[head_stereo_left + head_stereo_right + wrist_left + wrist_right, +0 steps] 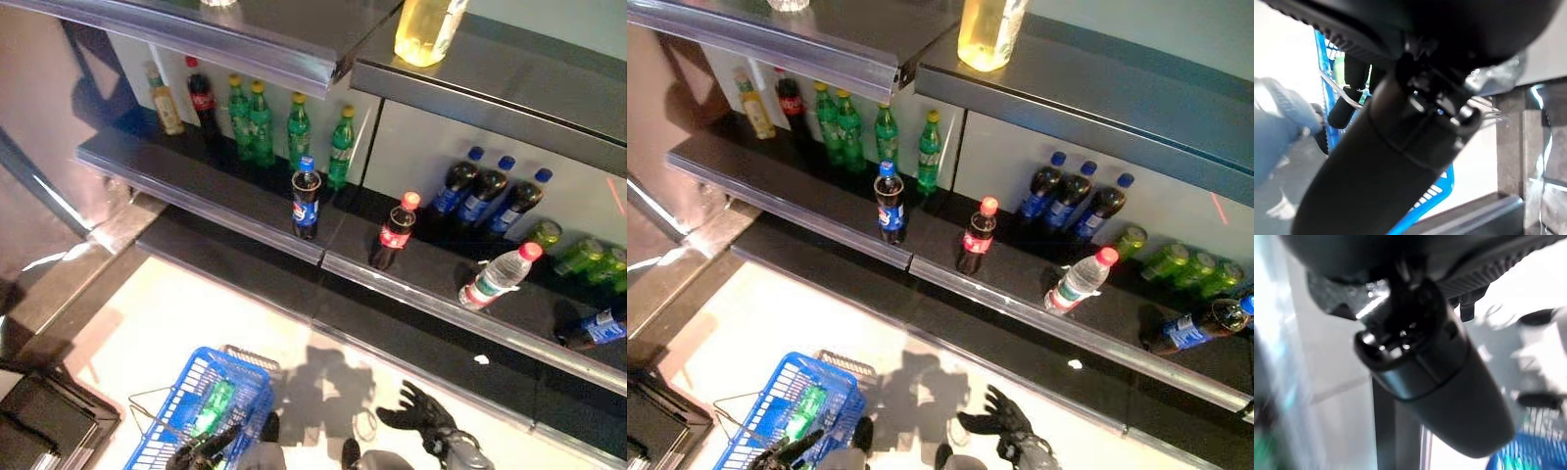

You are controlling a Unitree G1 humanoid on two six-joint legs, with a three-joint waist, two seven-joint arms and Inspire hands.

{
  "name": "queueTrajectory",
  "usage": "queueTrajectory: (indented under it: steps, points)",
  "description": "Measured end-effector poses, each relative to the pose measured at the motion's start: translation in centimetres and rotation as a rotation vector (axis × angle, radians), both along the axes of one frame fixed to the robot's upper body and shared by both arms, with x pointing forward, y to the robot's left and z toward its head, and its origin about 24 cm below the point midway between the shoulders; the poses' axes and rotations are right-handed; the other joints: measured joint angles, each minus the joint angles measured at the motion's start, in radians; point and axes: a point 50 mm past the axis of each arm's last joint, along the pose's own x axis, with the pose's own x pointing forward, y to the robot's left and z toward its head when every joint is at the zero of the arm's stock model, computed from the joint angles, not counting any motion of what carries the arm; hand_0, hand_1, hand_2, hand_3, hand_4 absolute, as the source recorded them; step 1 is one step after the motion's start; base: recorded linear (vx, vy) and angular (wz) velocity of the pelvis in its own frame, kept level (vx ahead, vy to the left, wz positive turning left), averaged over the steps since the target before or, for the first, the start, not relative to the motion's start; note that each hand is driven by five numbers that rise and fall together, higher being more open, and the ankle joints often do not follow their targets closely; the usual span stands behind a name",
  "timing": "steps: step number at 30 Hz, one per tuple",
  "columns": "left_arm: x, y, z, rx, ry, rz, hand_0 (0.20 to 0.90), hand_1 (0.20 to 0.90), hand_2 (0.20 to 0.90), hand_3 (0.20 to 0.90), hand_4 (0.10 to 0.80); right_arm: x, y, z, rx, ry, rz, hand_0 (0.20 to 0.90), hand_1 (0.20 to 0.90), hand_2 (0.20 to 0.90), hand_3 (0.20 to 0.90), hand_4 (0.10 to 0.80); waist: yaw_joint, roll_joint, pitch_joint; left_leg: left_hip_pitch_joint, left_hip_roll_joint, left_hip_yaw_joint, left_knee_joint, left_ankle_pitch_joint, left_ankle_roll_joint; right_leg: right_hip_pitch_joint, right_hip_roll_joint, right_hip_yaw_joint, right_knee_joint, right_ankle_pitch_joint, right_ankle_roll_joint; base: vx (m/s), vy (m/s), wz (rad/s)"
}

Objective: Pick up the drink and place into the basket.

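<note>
Low beside blue basket [162, 431]: left hand [201, 450] fingers curled on its handle; right hand [423, 416] fingers spread, empty. Next: reach a shelf bottle [306, 199].

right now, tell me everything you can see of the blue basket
The basket is blue with open grid walls, plastic by the look of it, and thin metal wire handles folded outward. It sits low by the pale floor in front of the shelves. A green bottle lies inside on its side. The left hand is at its near edge with fingers curled round a wire handle, seen in the left wrist view.
</note>
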Motion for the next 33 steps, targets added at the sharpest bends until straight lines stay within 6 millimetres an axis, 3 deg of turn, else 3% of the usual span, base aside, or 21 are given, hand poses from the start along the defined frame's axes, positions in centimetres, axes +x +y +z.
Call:
queueTrajectory:
  steps: [1, 3, 4, 5, 6, 7, 9, 12, 16, 24, 28, 33]
  points:
    - [0.0, 0.2, 0.1, 0.004, -0.001, 0.008, 0.3, 0.3, 0.3, 0.2, 0.1, 0.4, 0.7, 0.6, 0.016, -0.033, 0.043, 0.9, 0.9, 0.9, 0.9, 0.8, 0.01, -0.001, -0.001, 0.004, 0.003, 0.014, 0.0, -0.003, 0.003, 0.0, -0.022, -0.027, -0.015, -0.004, 0.006, -0.076, -0.072, -0.76]
    - [0.3, 0.5, 0.4, 0.007, -0.027, 0.031, 0.3, 0.3, 0.3, 0.2, 0.1, 2.3, 2.9, 3.2, 0.08, -0.169, 0.161, 0.9, 0.9, 0.9, 0.9, 0.8, 0.016, -0.003, 0.004, 0.001, 0.013, 0.032, -0.003, -0.004, -0.003, 0.02, -0.107, -0.072, -0.102, 0.042, 0.081, -0.033, -0.127, -0.48]
    - [0.5, 0.9, 0.5, 0.015, -0.038, 0.028, 0.3, 0.3, 0.3, 0.2, 0.1, 2.6, 3.8, 4.3, 0.103, -0.215, 0.208, 0.9, 0.9, 0.9, 0.9, 0.8, 0.03, -0.016, 0.008, 0.004, 0.014, 0.043, -0.003, -0.009, -0.01, 0.033, -0.137, -0.074, -0.131, 0.063, 0.103, -0.009, -0.235, -0.23]
    - [0.6, 1.3, 0.8, 0.029, -0.045, 0.028, 0.3, 0.3, 0.3, 0.2, 0.1, 3.0, 4.4, 5.2, 0.124, -0.258, 0.238, 0.9, 0.9, 0.9, 0.9, 0.8, 0.035, -0.034, 0.01, 0.004, 0.014, 0.043, -0.003, -0.008, -0.017, 0.054, -0.144, -0.072, -0.146, 0.086, 0.105, 0.003, -0.201, -0.1]
    - [0.8, 1.9, 1.0, 0.046, -0.055, 0.028, 0.3, 0.3, 0.3, 0.2, 0.1, 3.4, 4.7, 6.3, 0.112, -0.313, 0.27, 0.9, 0.9, 0.9, 0.9, 0.8, 0.034, -0.053, 0.016, 0.003, 0.017, 0.036, -0.006, -0.002, -0.034, 0.073, -0.137, -0.071, -0.165, 0.13, 0.125, 0.02, -0.194, 0.19]
    - [1.1, 1.9, 1.1, 0.048, -0.064, 0.027, 0.3, 0.3, 0.3, 0.2, 0.1, 3.8, 4.3, 7.8, 0.05, -0.4, 0.31, 0.9, 0.9, 0.9, 0.9, 0.8, 0.031, -0.041, 0.026, 0.004, 0.046, 0.027, -0.017, 0.009, -0.058, 0.09, -0.105, -0.08, -0.188, 0.141, 0.11, 0.023, -0.071, 0.23]
    - [1.2, 1.3, 1.1, 0.043, -0.088, 0.027, 0.3, 0.3, 0.3, 0.2, 0.1, 4.4, 2.8, 10.4, -0.031, -0.532, 0.345, 0.9, 0.9, 0.9, 0.9, 0.8, 0.031, -0.03, 0.033, 0.002, 0.09, 0.027, -0.024, 0.018, -0.072, 0.091, -0.062, -0.087, -0.204, 0.145, 0.083, 0.012, -0.025, 0.08]
    - [0.9, 0.1, 0.6, 0.014, -0.077, 0.016, 0.3, 0.3, 0.3, 0.2, 0.1, 5.5, 0.0, 14.4, -0.124, -0.718, 0.301, 0.9, 0.9, 0.9, 0.9, 0.8, 0.021, -0.011, 0.033, 0.005, 0.124, 0.025, -0.032, 0.027, -0.08, 0.092, -0.026, -0.087, -0.21, 0.153, 0.063, 0.021, 0.003, -0.07]
    - [0.9, -1.3, 0.2, -0.005, -0.069, -0.019, 0.3, 0.3, 0.3, 0.2, 0.1, 6.2, -1.6, 18.5, -0.197, -0.935, 0.2, 0.9, 0.9, 0.9, 0.9, 0.8, 0.0, 0.003, 0.027, 0.01, 0.11, 0.023, -0.033, 0.033, -0.086, 0.1, -0.031, -0.089, -0.219, 0.16, 0.068, 0.0, 0.0, 0.0]
    - [0.3, -1.7, -0.1, -0.02, -0.05, -0.037, 0.3, 0.3, 0.3, 0.2, 0.1, 6.3, -0.4, 22.8, -0.133, -1.178, 0.103, 0.9, 0.9, 0.9, 0.9, 0.8, 0.004, 0.026, 0.018, 0.026, 0.084, 0.021, -0.033, 0.028, -0.08, 0.123, -0.056, -0.093, -0.217, 0.152, 0.082, 0.027, 0.034, 0.04]
    - [-0.4, -2.2, -0.5, -0.036, -0.021, -0.045, 0.3, 0.3, 0.3, 0.2, 0.1, 6.9, -0.4, 24.0, -0.113, -1.238, -0.015, 0.9, 0.9, 0.9, 0.9, 0.8, 0.009, 0.047, 0.006, 0.036, 0.078, 0.018, -0.032, 0.022, -0.075, 0.135, -0.061, -0.096, -0.214, 0.144, 0.082, 0.072, 0.056, 0.03]
    - [-0.6, -2.8, -0.7, -0.052, -0.016, -0.085, 0.3, 0.3, 0.3, 0.2, 0.1, 7.2, -0.8, 23.4, -0.134, -1.211, -0.144, 0.9, 0.9, 0.9, 0.9, 0.8, 0.015, 0.063, 0.001, 0.034, 0.072, -0.005, -0.012, 0.01, -0.071, 0.139, -0.069, -0.117, -0.17, 0.114, 0.081, 0.055, 0.077, 0.14]
